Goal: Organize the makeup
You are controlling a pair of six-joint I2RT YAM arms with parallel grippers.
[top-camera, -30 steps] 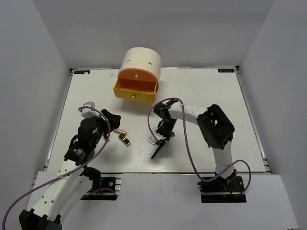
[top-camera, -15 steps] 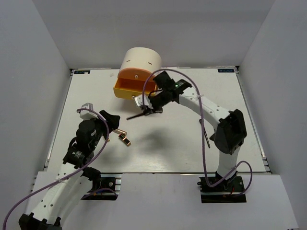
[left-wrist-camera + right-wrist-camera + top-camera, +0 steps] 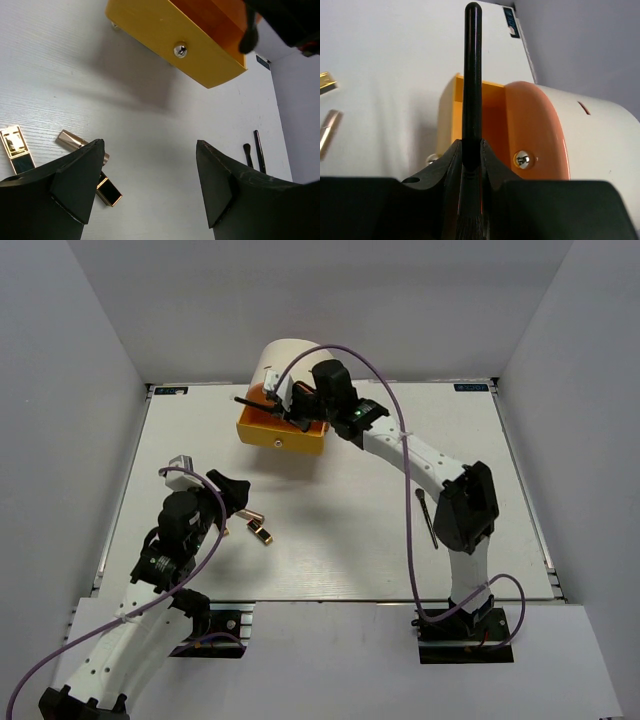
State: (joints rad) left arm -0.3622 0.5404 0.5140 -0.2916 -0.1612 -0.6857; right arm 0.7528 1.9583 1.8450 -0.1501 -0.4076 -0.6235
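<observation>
The black-handled brush (image 3: 471,75) is pinched in the closed jaws of the right gripper (image 3: 471,150). Its handle points away from the wrist and its bristles sit back between the fingers. It hangs over the open orange-yellow drawer (image 3: 282,432) at the far left of the desk (image 3: 400,560). The drawer is pulled out towards the near side from the cream half-round box (image 3: 292,358). The right arm stretches across from the near right and covers much of the drawer's right part in the top view.

The right wrist view shows the handle crossing the drawer's inside, and beside it a shut upper drawer front (image 3: 540,135) with a small metal knob.

Nearer and to the left, a gold-black lipstick (image 3: 16,148) and a rose-gold lipstick (image 3: 72,142) lie close together on the desk. They are just beyond the left gripper (image 3: 150,145), whose jaws stand wide open and hold nothing.

The left wrist view shows the lower drawer's knob and two spare brushes (image 3: 253,151) lying side by side. The top view places these on the right of the desk, beside the right arm and well apart from the drawer.
</observation>
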